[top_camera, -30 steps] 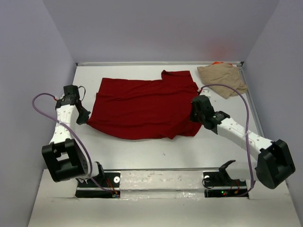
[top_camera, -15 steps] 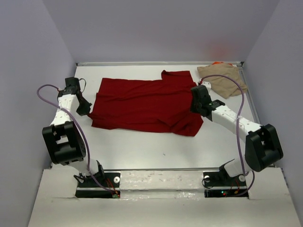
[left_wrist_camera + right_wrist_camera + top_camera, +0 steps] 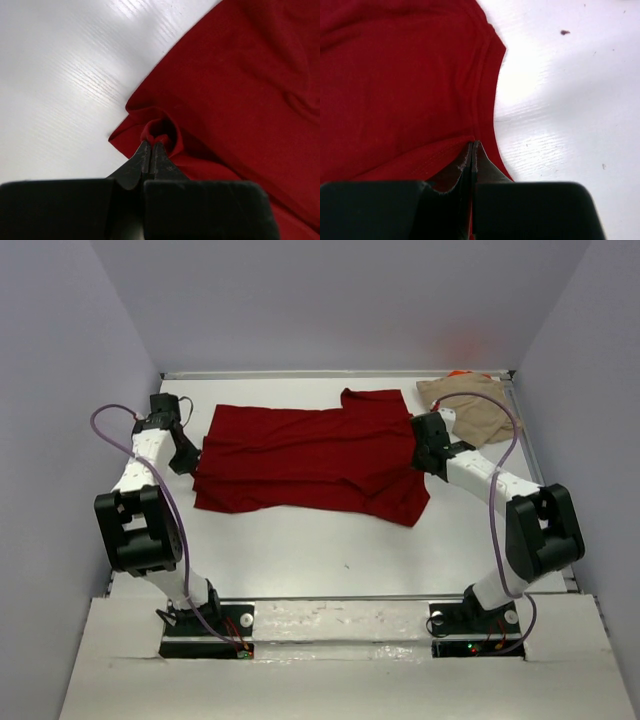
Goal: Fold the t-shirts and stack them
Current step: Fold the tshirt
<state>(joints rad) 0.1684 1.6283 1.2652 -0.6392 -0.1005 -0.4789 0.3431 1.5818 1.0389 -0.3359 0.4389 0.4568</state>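
The red shirt (image 3: 310,455) stretches left-to-right between the left gripper (image 3: 151,146) and right gripper (image 3: 471,145), each pinched tight on its edge.

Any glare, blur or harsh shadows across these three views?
Top external: even light, no hard shadows around the dark red t-shirt, and sheen on the base strip. Left wrist: the white table washes out toward the top, and the left end effector is a dark, soft mass. Right wrist: a blown-out patch on the table beside the hem, and the right end effector is equally dark.
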